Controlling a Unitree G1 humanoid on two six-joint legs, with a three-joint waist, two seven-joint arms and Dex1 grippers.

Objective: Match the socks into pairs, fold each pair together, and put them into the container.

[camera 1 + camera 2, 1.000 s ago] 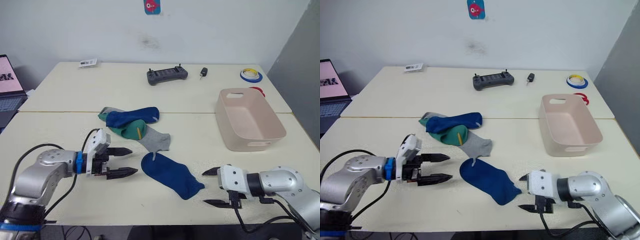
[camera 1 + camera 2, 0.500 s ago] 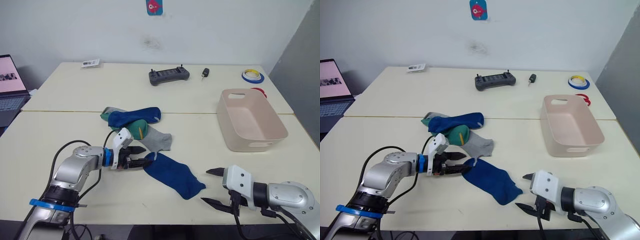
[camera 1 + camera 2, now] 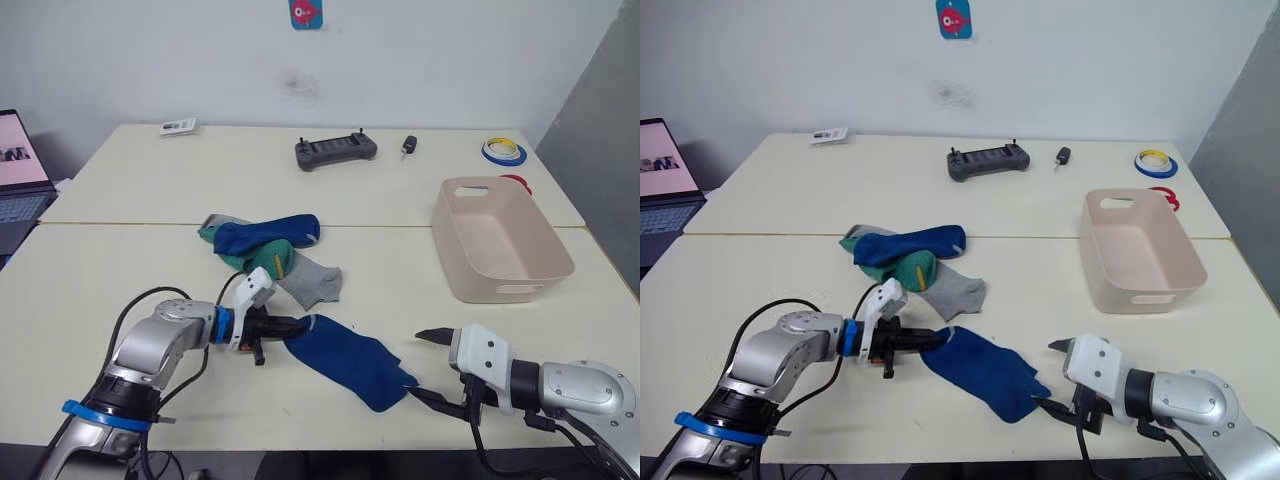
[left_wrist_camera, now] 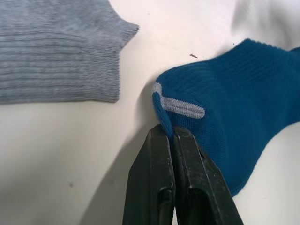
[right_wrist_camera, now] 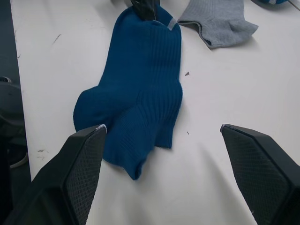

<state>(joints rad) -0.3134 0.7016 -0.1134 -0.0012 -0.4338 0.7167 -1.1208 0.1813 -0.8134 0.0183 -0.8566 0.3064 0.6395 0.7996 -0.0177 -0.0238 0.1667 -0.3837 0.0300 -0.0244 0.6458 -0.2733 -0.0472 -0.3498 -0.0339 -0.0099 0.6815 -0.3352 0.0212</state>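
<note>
A dark blue sock (image 3: 350, 357) lies flat near the table's front edge. My left gripper (image 3: 297, 325) is shut on its toe, and the left wrist view shows the fingertips (image 4: 169, 133) pinching the toe's edge beside its grey tab. My right gripper (image 3: 418, 364) stands open at the sock's cuff end. Behind lies a pile with another blue sock (image 3: 265, 234), a green sock (image 3: 262, 262) and a grey sock (image 3: 310, 280). The pink-beige container (image 3: 510, 283) stands empty at the right.
A dark handheld controller (image 3: 335, 151), a key fob (image 3: 408, 146) and a tape roll (image 3: 501, 152) lie at the table's back. A laptop (image 3: 20, 165) sits at the far left. A seam crosses the tabletop behind the sock pile.
My left gripper moved right to the blue sock and shut on its toe. My right gripper, still open, rose slightly near the sock's cuff.
</note>
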